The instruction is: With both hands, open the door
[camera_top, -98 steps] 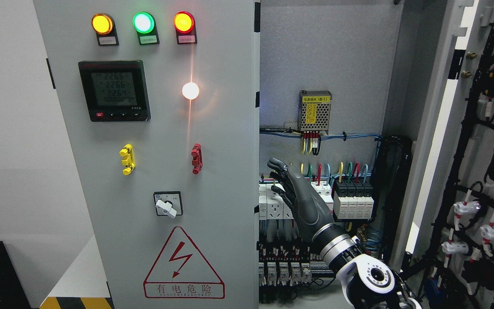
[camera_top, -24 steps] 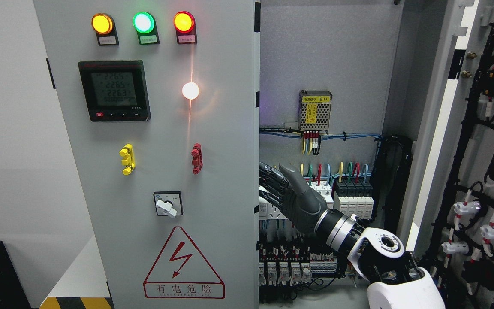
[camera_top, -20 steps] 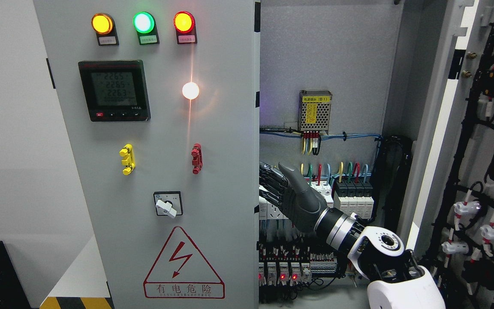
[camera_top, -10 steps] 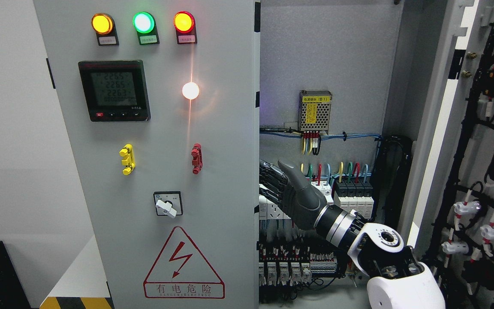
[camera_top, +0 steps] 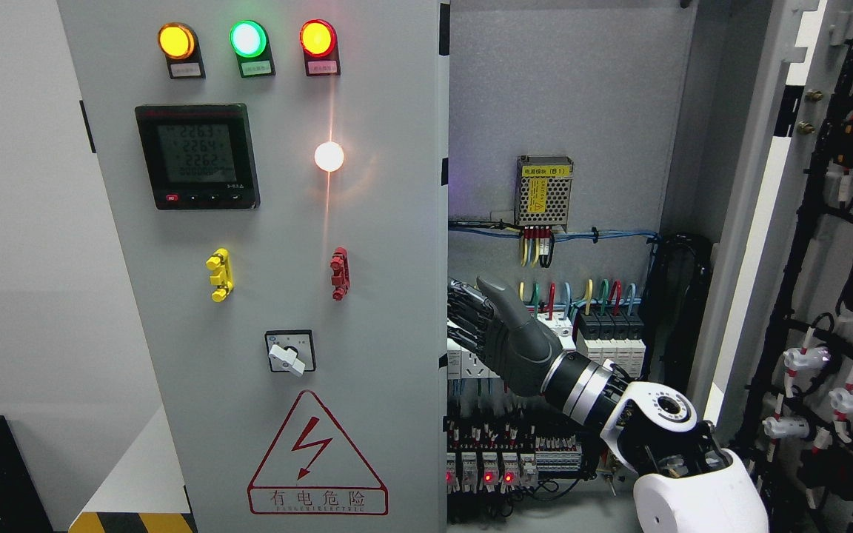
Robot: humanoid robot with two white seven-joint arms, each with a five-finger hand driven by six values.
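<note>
While the right-hand door [camera_top: 748, 192] already stands swung wide, showing its harness of black cables, the left door [camera_top: 271, 266] with the lamps, the meter and the lightning warning sign [camera_top: 315, 455] sits closed or nearly so, its free edge running down the middle of the cabinet. The right hand [camera_top: 504, 333] reaches in from the lower right and sits at that edge, at about the height of the breakers [camera_top: 604, 344]. Its dark fingers [camera_top: 467, 314] point toward the edge and seem to slip just behind it, the thumb raised above them; I cannot tell from where I stand whether they are hooked on the metal or only touching it, and they enclose nothing that I can see. No left arm shows at all.

To do this step well, I reckon the fingers should curl firmly round the door's edge before any pull, so the panel does not slide off the fingertips. The pull should follow the hinge's arc, outward and to the left, slowly. The knuckles are close to the live wiring and terminals behind, so the wrist ought to stay forward of them.
</note>
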